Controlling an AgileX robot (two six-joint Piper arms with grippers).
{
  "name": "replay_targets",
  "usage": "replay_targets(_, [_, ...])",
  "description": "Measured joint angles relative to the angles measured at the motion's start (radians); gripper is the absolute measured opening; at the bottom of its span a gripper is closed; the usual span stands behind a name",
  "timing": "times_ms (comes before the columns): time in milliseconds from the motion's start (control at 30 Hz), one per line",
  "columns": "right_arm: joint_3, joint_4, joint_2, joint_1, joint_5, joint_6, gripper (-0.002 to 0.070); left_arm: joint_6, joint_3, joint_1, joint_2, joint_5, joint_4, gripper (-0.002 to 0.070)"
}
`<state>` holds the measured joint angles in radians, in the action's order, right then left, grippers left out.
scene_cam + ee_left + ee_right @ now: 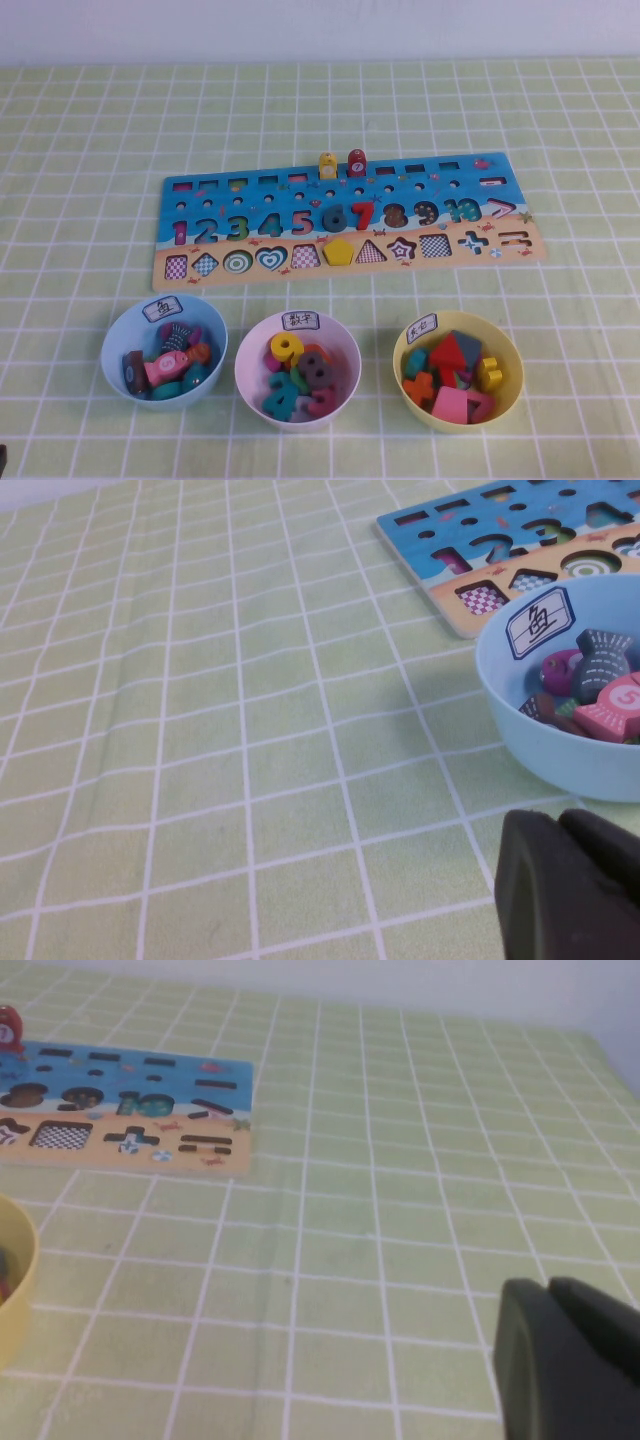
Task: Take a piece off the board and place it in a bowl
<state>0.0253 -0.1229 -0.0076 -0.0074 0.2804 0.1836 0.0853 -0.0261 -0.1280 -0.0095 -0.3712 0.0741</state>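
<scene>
The board (350,215) lies across the middle of the table; it also shows in the left wrist view (500,540) and the right wrist view (120,1110). Its triangle slot (371,252) is empty and shows a checkered bottom. The red triangle piece (447,352) lies in the yellow bowl (402,345) at the front right, among other coloured shapes. The bowl's edge shows in the right wrist view (15,1290). My left gripper (560,822) is shut and empty, low over the cloth beside the pale blue bowl. My right gripper (548,1285) is shut and empty, right of the yellow bowl. Only the left one shows in the high view.
The pale blue bowl (112,350) with fish pieces stands front left and the white-pink bowl (245,350) with numerals front centre. A yellow pentagon (338,252) and red 7 (362,215) sit in the board. Two small figures (342,164) stand at its far edge.
</scene>
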Motion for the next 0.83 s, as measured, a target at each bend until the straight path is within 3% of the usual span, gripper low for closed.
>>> replay_targets(200, [0.000, 0.050, 0.000, -0.001, 0.071, -0.119, -0.0017, 0.000, 0.000, 0.000, 0.000, 0.000, 0.000, -0.0004])
replay_targets(833, [0.000, 0.058, 0.000, -0.001, 0.081, -0.130, -0.0017, 0.000, 0.000, 0.000, 0.000, -0.002, 0.000, -0.0004])
